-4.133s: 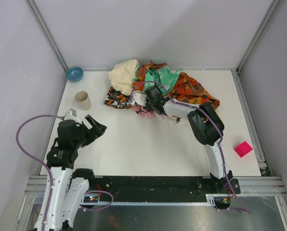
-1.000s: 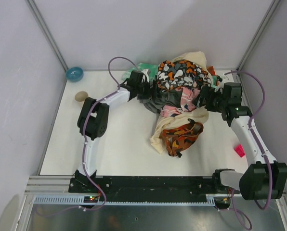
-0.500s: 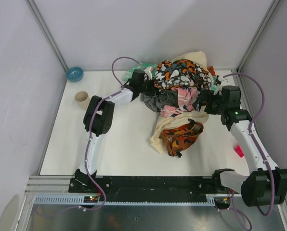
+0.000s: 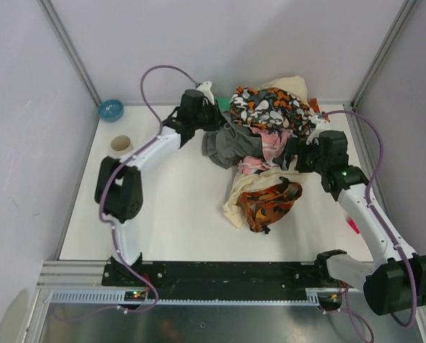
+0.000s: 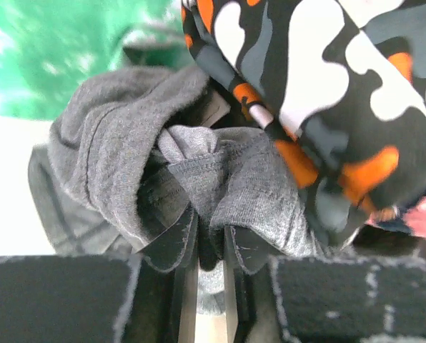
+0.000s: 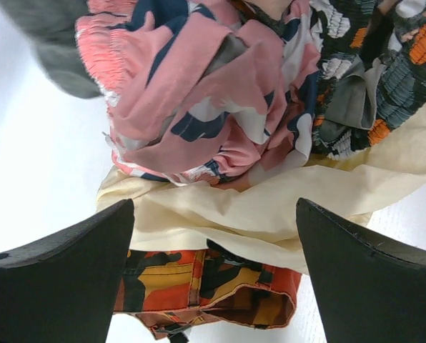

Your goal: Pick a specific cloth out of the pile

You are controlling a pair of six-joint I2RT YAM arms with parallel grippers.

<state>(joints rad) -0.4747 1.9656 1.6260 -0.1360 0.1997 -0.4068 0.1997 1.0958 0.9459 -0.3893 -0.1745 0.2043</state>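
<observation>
My left fingers [image 5: 176,246] are clenched on a bunched fold of the cloth [image 5: 249,186], the plain grey one at the 9 o'clock edge of the pile [image 4: 266,196]. It looks soft, light and limp, so this thick gather should hold better than a thin hem. The black blotched cloth [image 5: 327,86] drapes over it at 2 o'clock and could drag along; my right fingers [image 6: 70,250], at 3 o'clock, hang spread wide and empty by the pink cloth [image 6: 199,93].
</observation>
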